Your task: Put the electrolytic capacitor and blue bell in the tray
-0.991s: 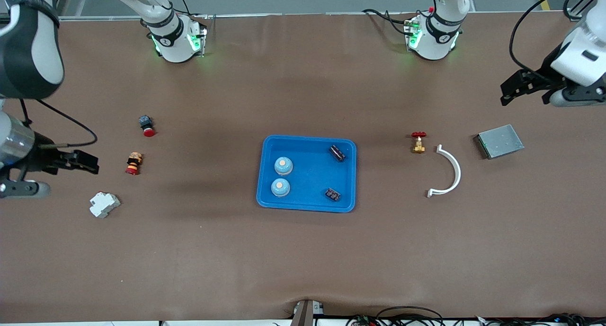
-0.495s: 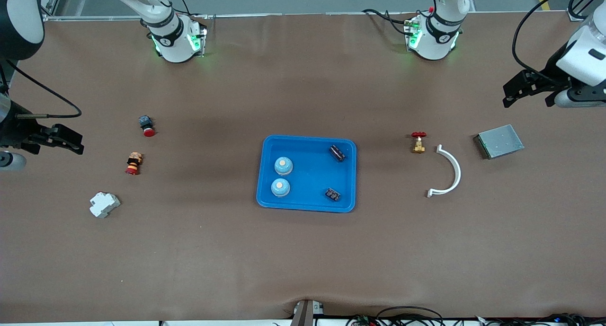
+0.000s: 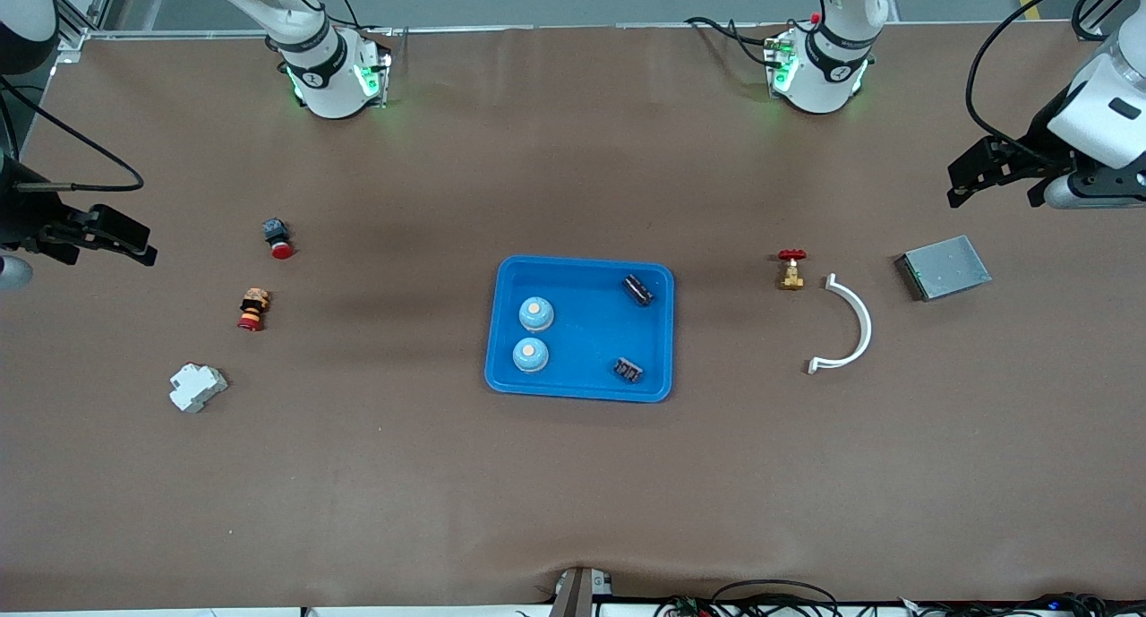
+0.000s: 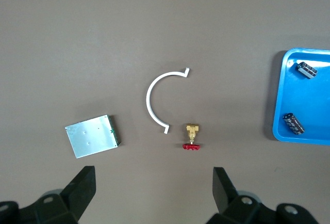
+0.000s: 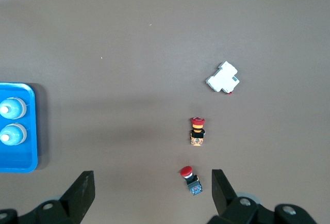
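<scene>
Jaws wide on both grippers, high over the table (image 3: 573, 492).

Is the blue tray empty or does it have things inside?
Not empty: the shallow bright-blue plastic tray holds two light-blue bells and two dark cylindrical capacitors.

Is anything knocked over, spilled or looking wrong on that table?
Nothing stands out. Two blue bells sit upright and two capacitors lie inside the blue tray. The other parts lie scattered on the table, none visibly damaged.
</scene>
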`<state>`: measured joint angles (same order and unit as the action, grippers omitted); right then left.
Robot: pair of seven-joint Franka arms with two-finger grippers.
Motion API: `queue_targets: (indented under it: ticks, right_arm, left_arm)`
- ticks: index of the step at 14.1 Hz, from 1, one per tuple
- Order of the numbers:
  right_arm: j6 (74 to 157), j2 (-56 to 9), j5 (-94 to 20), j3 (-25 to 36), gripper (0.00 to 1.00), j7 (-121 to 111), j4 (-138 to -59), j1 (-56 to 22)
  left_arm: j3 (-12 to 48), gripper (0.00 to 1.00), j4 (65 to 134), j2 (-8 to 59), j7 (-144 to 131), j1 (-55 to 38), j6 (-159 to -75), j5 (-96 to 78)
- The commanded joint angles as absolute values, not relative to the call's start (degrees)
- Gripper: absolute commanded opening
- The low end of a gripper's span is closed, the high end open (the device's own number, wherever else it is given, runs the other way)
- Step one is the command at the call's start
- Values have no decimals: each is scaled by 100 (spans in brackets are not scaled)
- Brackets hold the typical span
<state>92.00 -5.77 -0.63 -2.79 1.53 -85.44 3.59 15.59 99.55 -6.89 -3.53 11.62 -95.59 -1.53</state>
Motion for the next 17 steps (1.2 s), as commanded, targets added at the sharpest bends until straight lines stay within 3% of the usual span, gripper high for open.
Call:
queue_targets:
  ticks: [1, 7, 12, 17]
  right_arm:
    - [9246, -360, -237, -264, 100, 167, -8815, 475]
    - [9290, -246, -413, -97, 100, 158, -9035, 404]
    - [9290, -220, -413, -97, 100, 158, -9053, 404]
    - [9325, -167, -413, -97, 100, 158, -9132, 413]
  left_arm:
    - [1564, 100, 9817, -580, -281, 1160, -9439, -237]
    - [1267, 100, 9773, -580, -369, 669, -9431, -193]
    - [-393, 100, 9773, -501, -352, -876, -9439, -185]
    - [-501, 100, 9773, -501, -308, -914, -9439, -185]
